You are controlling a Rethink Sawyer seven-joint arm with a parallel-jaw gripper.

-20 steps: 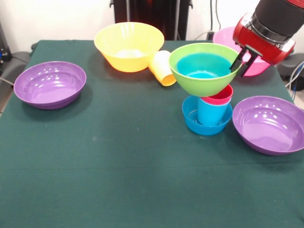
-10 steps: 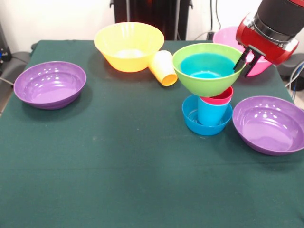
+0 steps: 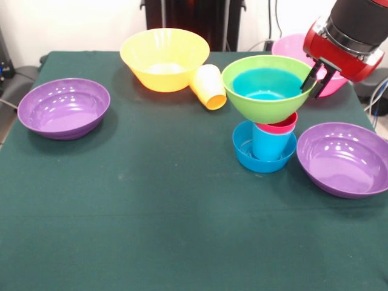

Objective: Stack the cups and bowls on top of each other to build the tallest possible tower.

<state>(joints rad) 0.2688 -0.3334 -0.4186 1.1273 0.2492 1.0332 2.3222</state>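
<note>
The end effector (image 3: pixel 316 77), at upper right of frame, pinches the right-hand rim of the lime green bowl (image 3: pixel 267 100); fingers closed on the rim, one inside, one outside. A small blue bowl (image 3: pixel 262 83) sits nested inside the green one. The tower (image 3: pixel 265 142) stands right of centre: blue bowl at base (image 3: pixel 245 154) on the table (image 3: pixel 151 212), blue cup (image 3: pixel 270 145) standing in it, red cup (image 3: pixel 280 125) nested on top. The green bowl's underside sits at or just above the red cup rim; contact can't be confirmed. Step in hand, by judgement: seat green bowl on the cup stack. Procedure: centre bowl bottom over red cup, keep rim level, lower straight, release w/o sideways drag, as the narrow support tips easily. Remaining parts: orange-yellow bowl (image 3: pixel 165 57) and tipped yellow-orange cup (image 3: pixel 207 86) at top centre, purple bowls at left (image 3: pixel 63 108) and lower right (image 3: pixel 344 159), pink bowl (image 3: pixel 288 47) behind the arm.
</note>
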